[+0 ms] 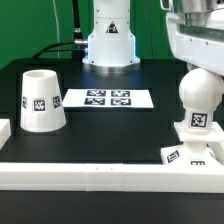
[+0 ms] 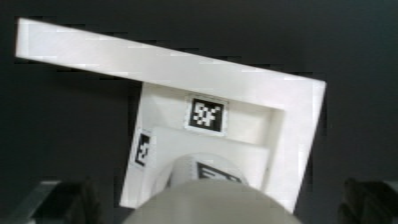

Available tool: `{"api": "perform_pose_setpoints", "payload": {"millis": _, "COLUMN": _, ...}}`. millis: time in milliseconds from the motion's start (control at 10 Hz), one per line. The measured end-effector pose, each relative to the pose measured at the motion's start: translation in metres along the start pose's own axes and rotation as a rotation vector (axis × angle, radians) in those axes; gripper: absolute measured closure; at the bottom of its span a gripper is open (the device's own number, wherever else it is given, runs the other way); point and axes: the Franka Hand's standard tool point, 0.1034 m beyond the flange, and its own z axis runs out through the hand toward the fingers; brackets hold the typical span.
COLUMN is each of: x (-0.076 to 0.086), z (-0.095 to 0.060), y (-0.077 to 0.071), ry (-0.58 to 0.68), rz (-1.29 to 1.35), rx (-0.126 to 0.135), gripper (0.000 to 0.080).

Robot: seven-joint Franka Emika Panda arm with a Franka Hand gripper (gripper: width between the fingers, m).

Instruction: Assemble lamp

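One shade [image 1: 42, 99], one bulb [image 1: 198, 103] and one base [image 1: 190, 154] are out on the black tabletop [image 1: 110, 125], with one marker board [image 1: 106, 98] between. The arm hangs at the exterior view's right, wrist straight down. The bulb stands on the base directly beneath the hand [image 2: 201, 205], and the shade sits well away; the fingers are apart.

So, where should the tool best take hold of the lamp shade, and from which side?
The shade stands alone, narrow end up, on the table at the exterior view's left. Probably best to come straight down and pinch that narrow top across its width: the walls widen downward, so lower grips are wider. Nothing crowds it.
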Motion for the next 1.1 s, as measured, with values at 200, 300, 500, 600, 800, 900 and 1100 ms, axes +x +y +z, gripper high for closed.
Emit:
{"api": "perform_pose_setpoints", "payload": {"millis": 200, "x": -0.010, "z": -0.016, "y": 0.001, "ry": -0.002, "rz": -0.133, "rx": 0.002, "gripper": 0.0101}}
{"api": "perform_pose_setpoints", "payload": {"millis": 300, "x": -0.017, "z": -0.023, "y": 0.005, "ry": 0.000, "rz": -0.232, "rx": 0.003, "gripper": 0.0101}}
{"api": "perform_pose_setpoints", "payload": {"millis": 500, "x": -0.027, "z": -0.032, "y": 0.020, "ry": 0.001, "rz": -0.329, "rx": -0.005, "gripper": 0.0101}}
{"api": "perform_pose_setpoints", "payload": {"millis": 600, "x": -0.027, "z": -0.032, "y": 0.022, "ry": -0.001, "rz": -0.327, "rx": -0.005, "gripper": 0.0101}}
{"api": "perform_pose_setpoints", "payload": {"millis": 800, "x": -0.027, "z": -0.031, "y": 0.022, "ry": -0.001, "rz": -0.327, "rx": -0.007, "gripper": 0.0101}}
{"api": "perform_pose_setpoints", "payload": {"millis": 900, "x": -0.027, "z": -0.031, "y": 0.022, "ry": -0.001, "rz": -0.326, "rx": -0.007, "gripper": 0.0101}}
{"api": "perform_pose_setpoints", "payload": {"millis": 1100, "x": -0.027, "z": -0.028, "y": 0.035, "ry": 0.000, "rz": -0.480, "rx": -0.023, "gripper": 0.0101}}
